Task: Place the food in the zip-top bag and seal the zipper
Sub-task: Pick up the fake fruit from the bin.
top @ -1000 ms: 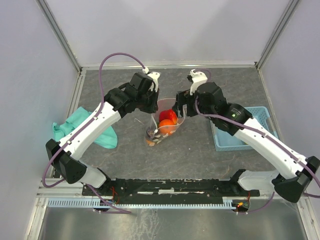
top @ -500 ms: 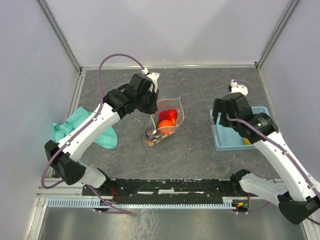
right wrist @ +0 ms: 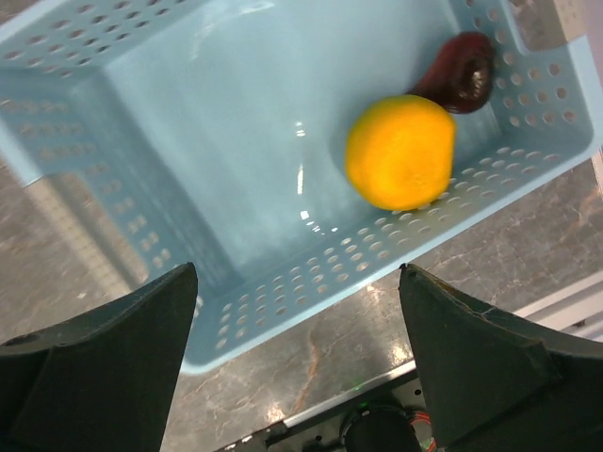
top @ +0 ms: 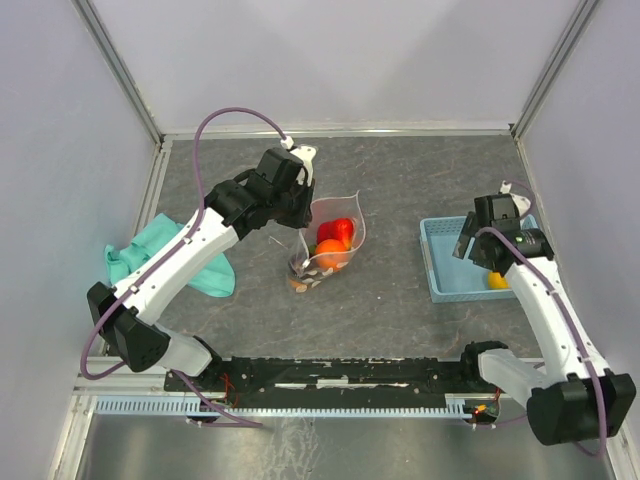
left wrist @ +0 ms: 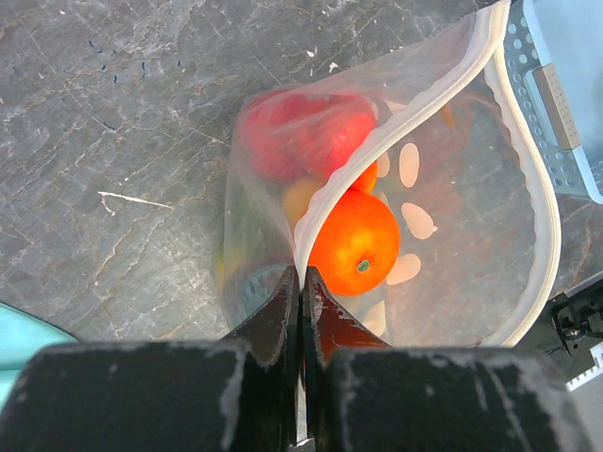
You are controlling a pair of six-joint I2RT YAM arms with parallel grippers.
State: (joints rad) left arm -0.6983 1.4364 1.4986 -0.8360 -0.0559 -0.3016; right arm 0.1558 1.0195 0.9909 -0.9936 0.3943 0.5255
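The zip-top bag (top: 338, 232) stands open on the table, clear with white dots. Inside it lie a red fruit (left wrist: 301, 132) and an orange one (left wrist: 356, 241). My left gripper (left wrist: 301, 273) is shut on the bag's rim, pinching the whitish zipper (left wrist: 341, 181) and holding the mouth up; from above it (top: 300, 212) sits at the bag's left edge. My right gripper (right wrist: 297, 273) hangs open and empty over the blue basket (right wrist: 236, 141), where a yellow-orange fruit (right wrist: 400, 151) and a dark purple one (right wrist: 464, 73) lie. From above, the right gripper (top: 478, 245) is at the basket's right part.
The blue basket (top: 448, 262) sits at the table's right side, with the yellow fruit (top: 497, 281) in its near right corner. A teal cloth (top: 212, 273) lies crumpled at the left edge under the left arm. Metal frame rails border the table.
My right arm has swung away from the bag's mouth to the right and now hovers over the basket, its jaws a little wider. The left gripper keeps its hold on the bag.
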